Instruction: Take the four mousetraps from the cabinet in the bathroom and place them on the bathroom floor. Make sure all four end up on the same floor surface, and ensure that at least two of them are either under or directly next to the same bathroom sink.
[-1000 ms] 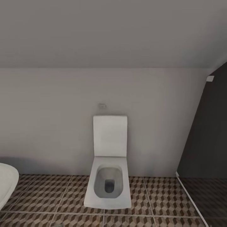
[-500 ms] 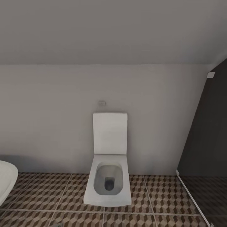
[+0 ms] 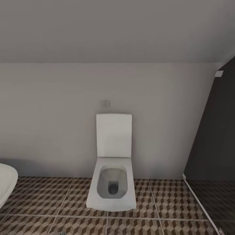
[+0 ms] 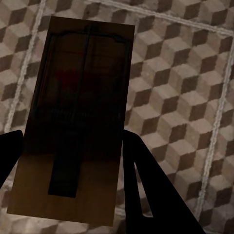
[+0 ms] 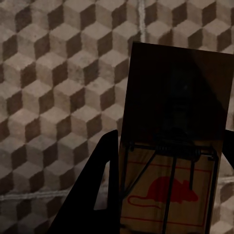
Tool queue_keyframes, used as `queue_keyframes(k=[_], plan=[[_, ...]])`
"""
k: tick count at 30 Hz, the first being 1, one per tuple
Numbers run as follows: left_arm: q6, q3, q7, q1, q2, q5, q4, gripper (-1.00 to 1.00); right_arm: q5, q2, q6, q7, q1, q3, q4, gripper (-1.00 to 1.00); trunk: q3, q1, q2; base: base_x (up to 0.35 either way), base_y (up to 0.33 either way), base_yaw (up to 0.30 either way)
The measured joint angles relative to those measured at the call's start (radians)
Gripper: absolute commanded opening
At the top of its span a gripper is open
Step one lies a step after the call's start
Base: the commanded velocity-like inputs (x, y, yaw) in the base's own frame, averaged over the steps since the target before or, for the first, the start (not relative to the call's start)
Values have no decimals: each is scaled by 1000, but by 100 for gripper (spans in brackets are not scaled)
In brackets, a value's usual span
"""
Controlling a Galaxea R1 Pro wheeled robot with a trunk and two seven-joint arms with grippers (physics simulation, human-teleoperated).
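Observation:
In the left wrist view a dark-brown mousetrap [image 4: 83, 97] with a wire bar sits flat between my left gripper's [image 4: 73, 136] dark fingers, which are shut on it above the cube-patterned bathroom floor [image 4: 180, 87]. My right gripper [image 5: 170, 141] is shut on a second mousetrap [image 5: 175, 122], printed with a red mouse, over the same tiles [image 5: 58, 97]. The cabinet is out of view.
The head view faces a white toilet [image 3: 112, 186] with its lid raised against a pale wall. A white sink's rim [image 3: 6, 182] juts in at the left edge. A dark glass shower panel [image 3: 215, 147] stands at the right. Patterned floor [image 3: 42, 199] lies around the toilet.
The whole head view has shifted: toilet and wall line sit slightly higher in the picture and the sink rim has slid higher and leftward, so the camera has moved.

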Motion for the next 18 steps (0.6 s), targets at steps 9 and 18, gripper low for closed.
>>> queue_keyframes(k=[9,18], plan=[[-1,0,0,0,0,0,0,-100,0,0,0,0,0,1,0,-100,-28,35,-63,0,0,0],[-1,0,0,0,0,0,0,-100,0,0,0,0,0,1,0,-100,-56,69,-126,0,0,0]])
